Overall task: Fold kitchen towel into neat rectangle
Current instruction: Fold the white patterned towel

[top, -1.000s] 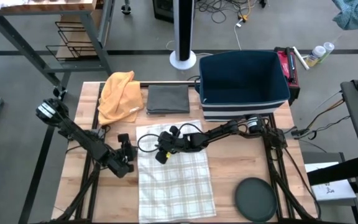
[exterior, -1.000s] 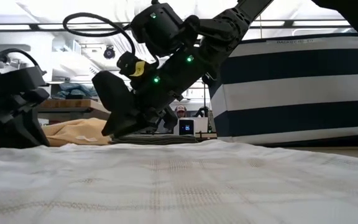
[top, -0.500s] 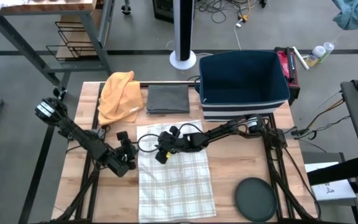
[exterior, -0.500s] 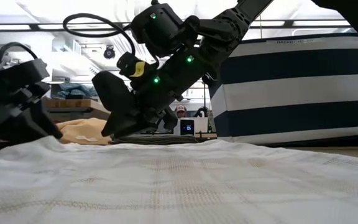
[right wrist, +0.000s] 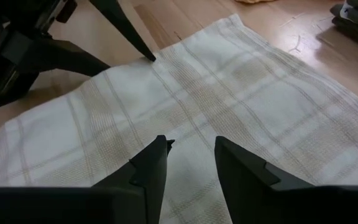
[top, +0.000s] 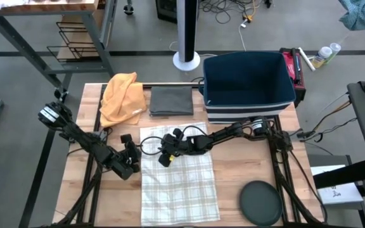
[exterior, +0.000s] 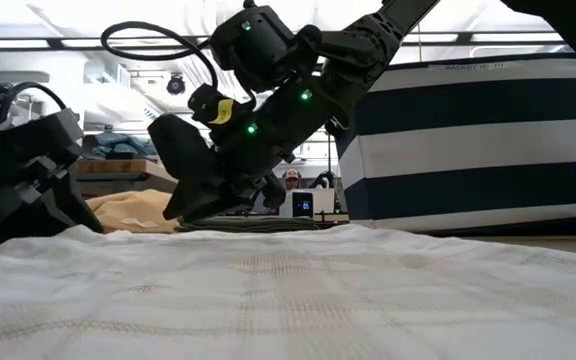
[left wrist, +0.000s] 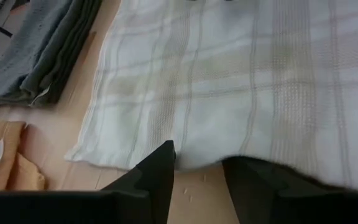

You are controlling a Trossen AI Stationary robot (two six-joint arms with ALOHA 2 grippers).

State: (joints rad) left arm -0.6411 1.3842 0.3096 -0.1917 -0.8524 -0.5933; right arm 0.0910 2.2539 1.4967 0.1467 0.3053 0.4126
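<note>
The kitchen towel [top: 179,183] lies spread flat on the table [top: 239,168], its long side running toward the front edge, so that both edges stay reachable for folding. The left gripper [left wrist: 197,165] sits at the towel's left edge, fingers apart astride the hem (no cloth is pinched yet). The right gripper [right wrist: 191,152] hovers over the towel's far half, fingers apart and empty, placed to take its own grip.

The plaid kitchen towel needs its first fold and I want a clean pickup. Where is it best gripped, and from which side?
Probably the plaid kitchen towel is best pinched at its thin left edge near the far corner, coming in low from the left. It lies flat and spread, so only edges offer a bite. The left claw already sits open there; the right claw hovers open over the far end.
</note>
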